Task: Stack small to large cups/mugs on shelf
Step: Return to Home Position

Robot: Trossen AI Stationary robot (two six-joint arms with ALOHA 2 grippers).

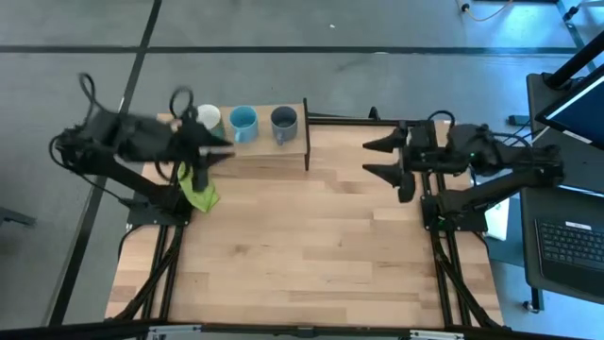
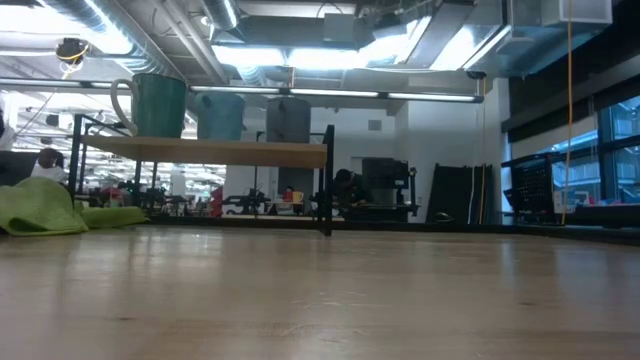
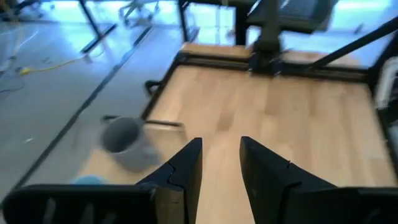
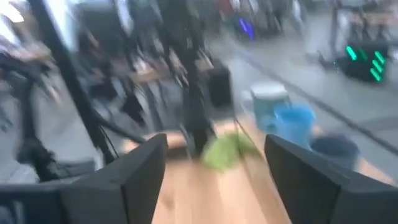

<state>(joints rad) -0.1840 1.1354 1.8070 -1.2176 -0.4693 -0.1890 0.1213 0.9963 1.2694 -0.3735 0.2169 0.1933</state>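
Observation:
Three mugs stand side by side, on their bases, on the raised wooden shelf (image 1: 255, 142) at the table's far left: a pale green one with a white inside (image 1: 208, 117), a light blue one (image 1: 243, 123) and a dark grey-blue one (image 1: 283, 121). In the low view they show in a row (image 2: 155, 105), (image 2: 220, 115), (image 2: 288, 118) on the shelf board (image 2: 200, 150). My left gripper (image 1: 223, 151) is over the shelf's near edge, open and empty (image 3: 221, 177). My right gripper (image 1: 377, 157) is to the right of the shelf, wide open and empty (image 4: 214, 180).
A lime-green cloth (image 1: 198, 194) lies on the tabletop near the shelf's left end; it also shows in the low view (image 2: 50, 210). The shelf's black end support (image 1: 307, 132) stands between the mugs and my right gripper. Bare wooden tabletop (image 1: 311, 255) spreads toward the near edge.

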